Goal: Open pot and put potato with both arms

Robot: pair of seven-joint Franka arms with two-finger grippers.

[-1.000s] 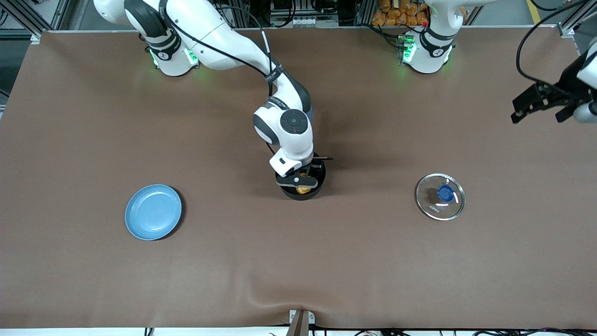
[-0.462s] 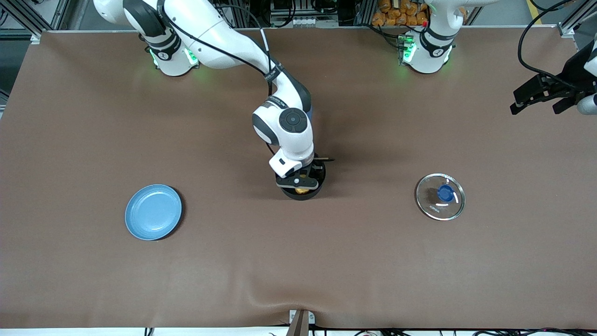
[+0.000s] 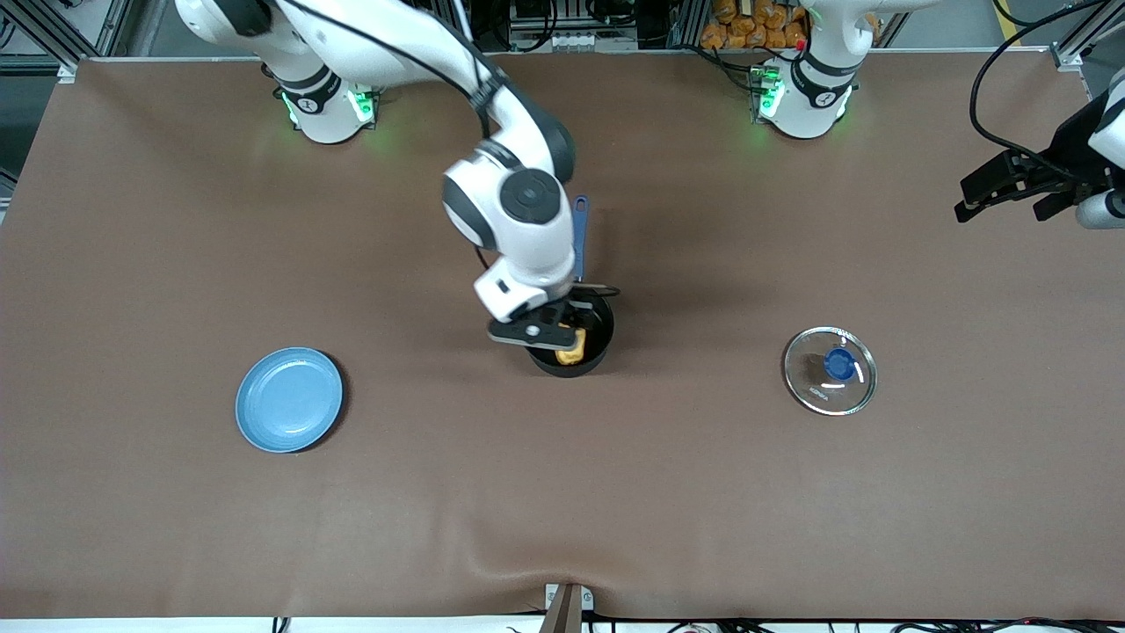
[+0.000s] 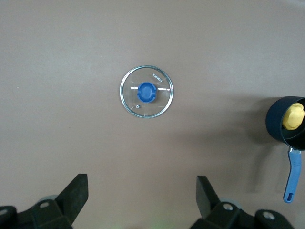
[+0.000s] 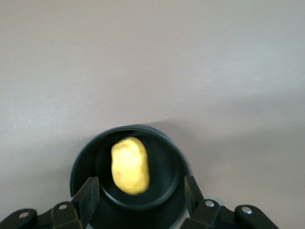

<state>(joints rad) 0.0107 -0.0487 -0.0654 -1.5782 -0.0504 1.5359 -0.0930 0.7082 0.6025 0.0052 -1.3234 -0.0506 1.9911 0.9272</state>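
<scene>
Yellow potato (image 5: 129,165) lies inside the black pot (image 3: 600,338); the right gripper (image 3: 555,332) hangs over it, fingers apart and empty; the left gripper (image 3: 1011,187) waits, spread wide; the glass lid (image 3: 830,370) rests well apart from the pot. I think only lifting away is left.

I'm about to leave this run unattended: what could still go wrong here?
The right gripper is already well above the pot, jaws open; pulling away sideways should no longer clip the rim or shove the pot, with the potato inside. The lid lies on the table; the left gripper is away from it.
</scene>
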